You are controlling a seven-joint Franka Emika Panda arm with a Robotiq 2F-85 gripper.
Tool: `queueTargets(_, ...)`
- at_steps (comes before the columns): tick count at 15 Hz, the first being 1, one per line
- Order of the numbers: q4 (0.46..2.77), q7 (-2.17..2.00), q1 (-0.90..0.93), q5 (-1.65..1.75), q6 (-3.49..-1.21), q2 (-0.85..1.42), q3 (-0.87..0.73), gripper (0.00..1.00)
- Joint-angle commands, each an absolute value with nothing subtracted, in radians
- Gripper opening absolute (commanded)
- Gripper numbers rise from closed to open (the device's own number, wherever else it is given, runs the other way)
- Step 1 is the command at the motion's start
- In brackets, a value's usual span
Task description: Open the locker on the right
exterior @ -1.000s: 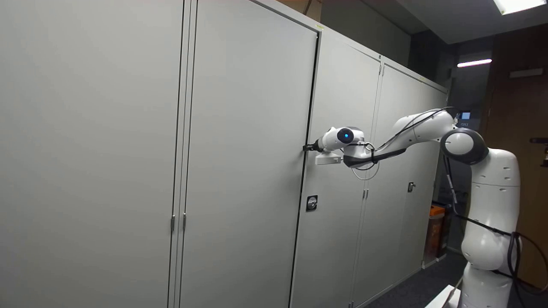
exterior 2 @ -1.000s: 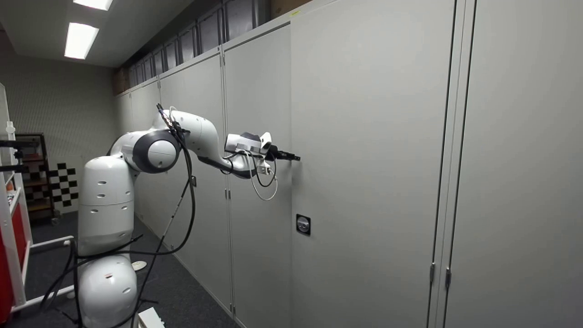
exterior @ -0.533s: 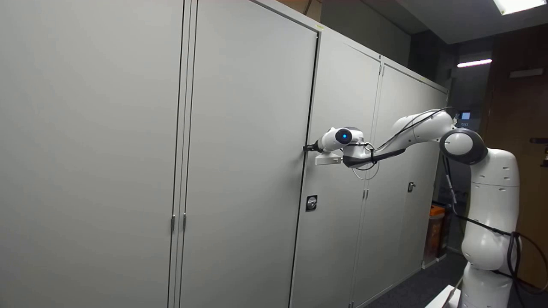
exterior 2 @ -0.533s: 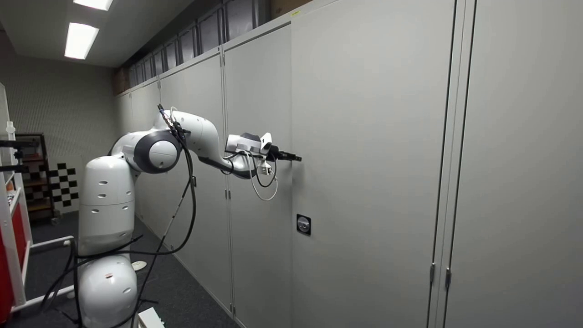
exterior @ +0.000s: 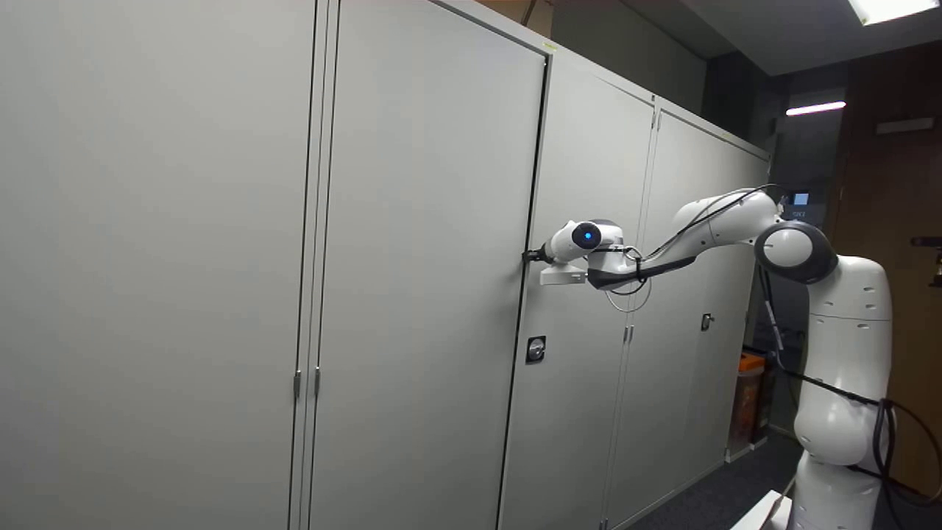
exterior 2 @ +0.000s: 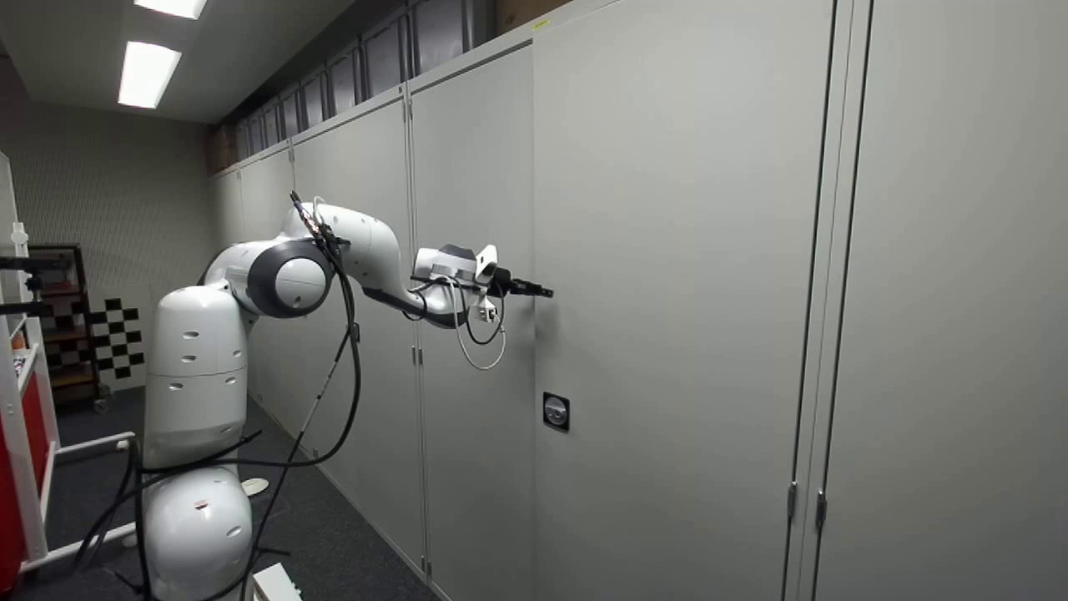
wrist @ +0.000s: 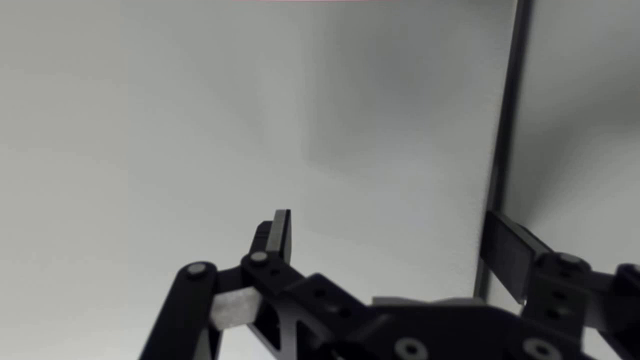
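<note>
The locker is a flat, light-grey metal door [exterior: 570,419], with a small black-framed latch [exterior: 536,350] near its edge. In an exterior view the same locker door [exterior 2: 684,250] stands right of a thin vertical seam, and whether it is slightly ajar I cannot tell. My gripper [exterior: 527,256] is at that seam, well above the latch. In the wrist view my gripper [wrist: 387,215] is open, its fingers far apart with nothing between them. One finger pad [wrist: 507,250] overlaps the dark gap; contact cannot be told.
A matching door [exterior: 427,258] adjoins the locker across the gap, and further grey doors [exterior 2: 350,234] continue along the wall. Cables [exterior 2: 492,359] hang below my wrist. Bins [exterior 2: 384,63] stand on top of the cabinets, and an orange-lidded bin [exterior: 751,362] sits at the far end.
My gripper has barely moved in both exterior views, staying at the seam. The wrist has turned slightly. The doors look the same.
</note>
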State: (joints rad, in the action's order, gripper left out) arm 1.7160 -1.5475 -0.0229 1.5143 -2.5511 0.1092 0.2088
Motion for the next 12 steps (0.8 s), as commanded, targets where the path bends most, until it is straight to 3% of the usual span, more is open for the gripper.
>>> queueTargets(1, 1.753, -1.572, -0.014, 1.518, -2.48, 0.069, 0.212, 1.0)
queueTargets(12, 1.858, -1.566, 0.088, 1.496, -2.383, -0.026, 0.164, 1.0)
